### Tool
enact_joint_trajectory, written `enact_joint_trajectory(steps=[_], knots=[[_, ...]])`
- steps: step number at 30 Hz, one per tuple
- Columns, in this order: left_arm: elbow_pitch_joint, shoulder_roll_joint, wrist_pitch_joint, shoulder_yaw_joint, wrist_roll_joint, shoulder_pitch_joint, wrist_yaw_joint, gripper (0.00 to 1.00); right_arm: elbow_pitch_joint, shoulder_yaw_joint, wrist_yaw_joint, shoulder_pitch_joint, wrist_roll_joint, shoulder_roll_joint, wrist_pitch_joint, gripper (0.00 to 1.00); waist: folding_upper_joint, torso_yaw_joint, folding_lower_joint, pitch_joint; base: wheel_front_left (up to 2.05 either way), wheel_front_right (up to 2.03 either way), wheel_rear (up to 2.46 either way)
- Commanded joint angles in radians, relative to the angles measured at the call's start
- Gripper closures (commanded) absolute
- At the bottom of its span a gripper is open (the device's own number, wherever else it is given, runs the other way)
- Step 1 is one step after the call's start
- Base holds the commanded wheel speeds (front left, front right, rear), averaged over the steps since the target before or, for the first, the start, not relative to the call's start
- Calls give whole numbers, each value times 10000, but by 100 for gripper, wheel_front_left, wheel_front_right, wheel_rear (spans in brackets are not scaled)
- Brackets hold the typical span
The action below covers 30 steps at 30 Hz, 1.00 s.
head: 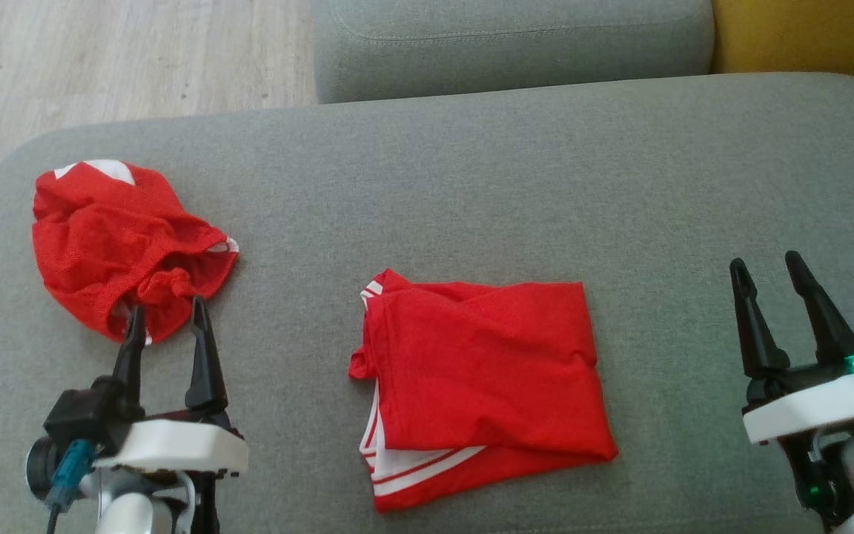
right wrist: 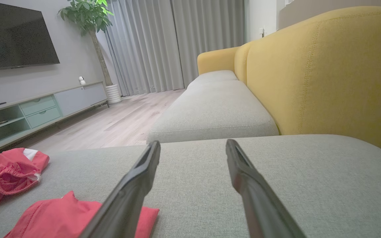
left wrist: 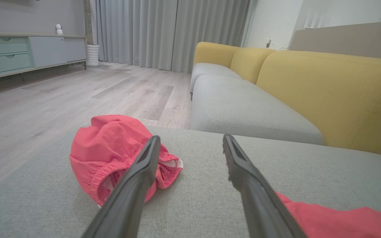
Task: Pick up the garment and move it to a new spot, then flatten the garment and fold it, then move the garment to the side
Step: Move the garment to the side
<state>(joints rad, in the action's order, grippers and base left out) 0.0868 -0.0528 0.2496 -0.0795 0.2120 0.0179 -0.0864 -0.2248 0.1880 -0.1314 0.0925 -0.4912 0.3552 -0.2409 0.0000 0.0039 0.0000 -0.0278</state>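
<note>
A red garment with white stripes [head: 479,378] lies folded into a rough rectangle in the middle of the grey sofa seat [head: 471,185]; its edge shows in the left wrist view [left wrist: 336,219] and in the right wrist view [right wrist: 61,219]. A second red garment [head: 119,241] lies crumpled at the seat's left, also seen crumpled in the left wrist view [left wrist: 111,155] and the right wrist view [right wrist: 7,172]. My left gripper [head: 166,311] is open, its fingertips at the near edge of the crumpled garment. My right gripper [head: 766,265] is open over bare seat, well right of the folded garment.
Another grey seat cushion [head: 508,41] lies beyond the seat, with a yellow backrest [head: 805,33] at the far right. Wooden floor [head: 101,59] lies past the seat's left edge. A TV cabinet [right wrist: 41,107] and curtains [left wrist: 164,29] stand across the room.
</note>
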Motion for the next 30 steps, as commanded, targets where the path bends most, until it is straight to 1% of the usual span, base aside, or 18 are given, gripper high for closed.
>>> enact_joint_trajectory(steps=[1, 7, 10, 13, 15, 18, 23, 26, 30], knots=[[-374, 14, 122, 398, -117, -325, 34, 0, 206, 183, 7, 375, 26, 169, -134, 0, 0, 22, 0, 18, 0, 0, 0], [-336, 21, 122, 319, -122, -322, 44, 0, 93, 425, 7, 449, -25, 232, -97, 0, 0, 119, 0, 61, 0, 0, 0], [-327, 23, 122, 213, -105, -370, 49, 0, -48, 741, 7, 712, -257, 219, 292, 0, 0, 286, 0, 32, 0, 0, 0], [-309, 24, 122, 45, -62, -437, 24, 0, -562, 1024, 7, 1212, -555, 52, 1213, 0, 0, 560, 0, -6, 0, 0, 0], [-284, 24, 122, -38, -27, -482, -16, 0, -1048, 1289, 7, 1582, -656, -45, 2085, 0, 0, 779, 0, -31, 0, 0, 0], [-223, 24, 122, -118, 20, -534, -58, 0, -1947, 1465, 7, 1889, -948, -360, 3487, 0, 0, 1143, 0, -47, 0, 0, 0], [-140, 25, 122, -140, 147, -531, -88, 0, -3305, 995, 7, 1876, -1358, -861, 5353, 0, 0, 1650, 0, -53, 0, 0, 0], [-135, 25, 122, -110, 170, -476, -95, 0, -3689, 725, 7, 1820, -1532, -1149, 6121, 0, 0, 1809, 0, -79, 0, 0, 0], [-123, 25, 122, -121, 171, -475, -85, 0, -3906, 628, 7, 1727, -1890, -1426, 7081, 0, 0, 1928, 0, -90, 0, 0, 0]])
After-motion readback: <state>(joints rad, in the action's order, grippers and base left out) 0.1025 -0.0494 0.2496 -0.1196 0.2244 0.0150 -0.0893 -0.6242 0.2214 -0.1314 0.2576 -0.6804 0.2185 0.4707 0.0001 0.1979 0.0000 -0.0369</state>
